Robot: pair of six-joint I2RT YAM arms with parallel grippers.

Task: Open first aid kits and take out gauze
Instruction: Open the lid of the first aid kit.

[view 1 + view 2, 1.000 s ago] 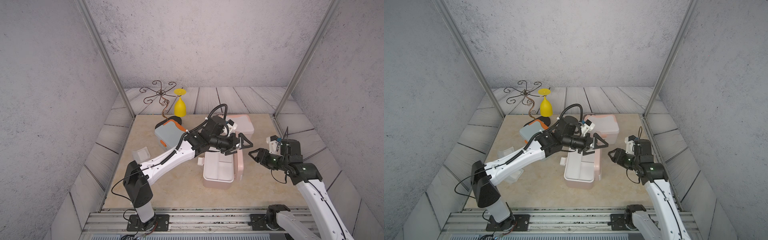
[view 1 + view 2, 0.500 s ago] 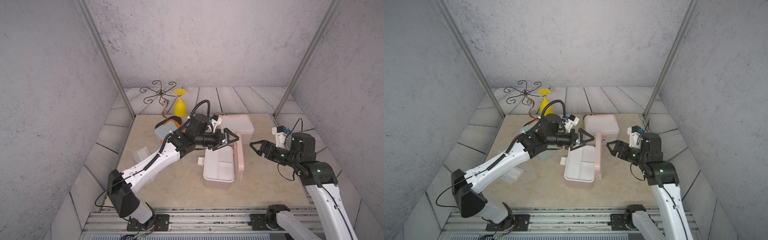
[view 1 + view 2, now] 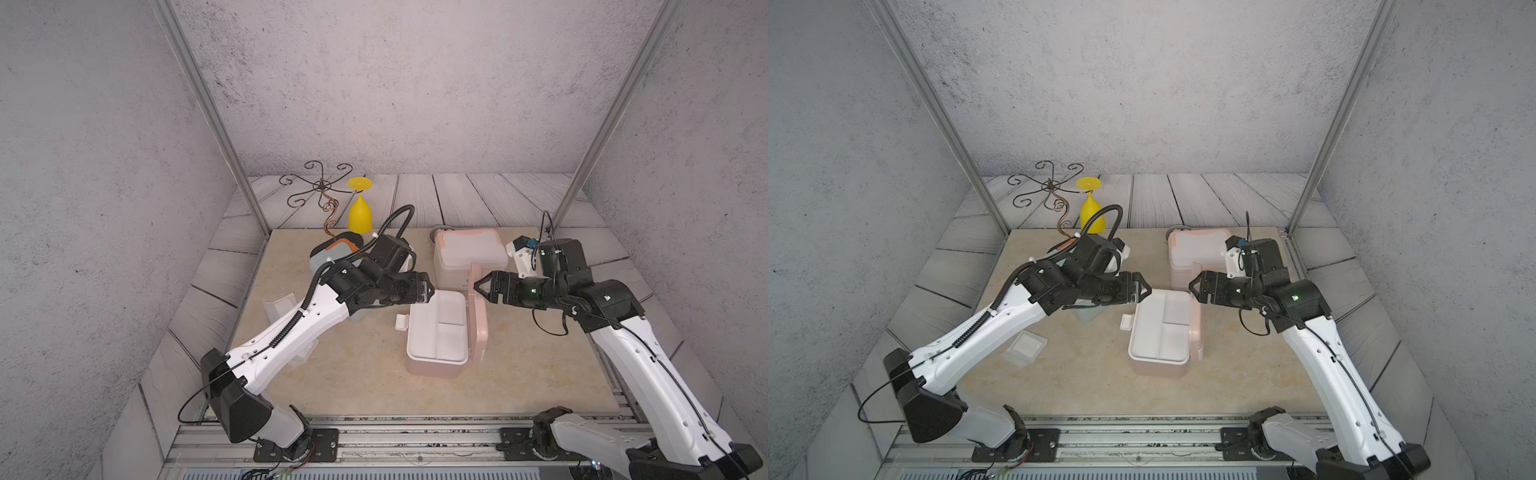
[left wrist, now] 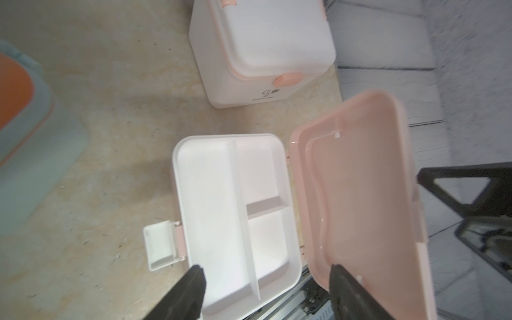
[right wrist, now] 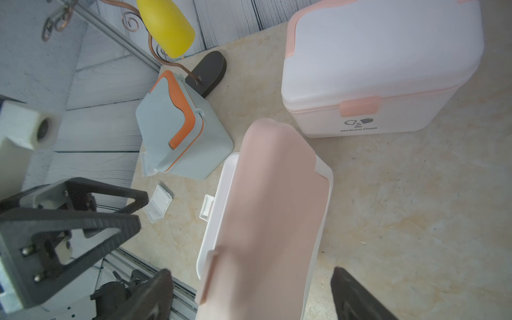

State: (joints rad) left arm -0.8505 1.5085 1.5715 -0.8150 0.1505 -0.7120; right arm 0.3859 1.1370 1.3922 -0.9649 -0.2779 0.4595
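The pink first aid kit stands open mid-table, its lid upright on the right. Its white divided tray shows nothing inside. My left gripper hovers open over the tray's far left corner, empty. My right gripper is open just right of the lid's top edge; whether it touches, I cannot tell. The white kit with peach trim is shut at the back right. The grey-blue kit sits back left behind my left arm. A gauze packet lies on the table at the left.
A yellow glass hangs upside down on a wire stand at the back left. A small grey bowl peeks from behind the white kit. The pink kit's white latch sticks out on its left side.
The pink lid stayed upright. My left gripper pulled back to the left off the lid. My right gripper opened wider, drew away, then came back beside the lid.
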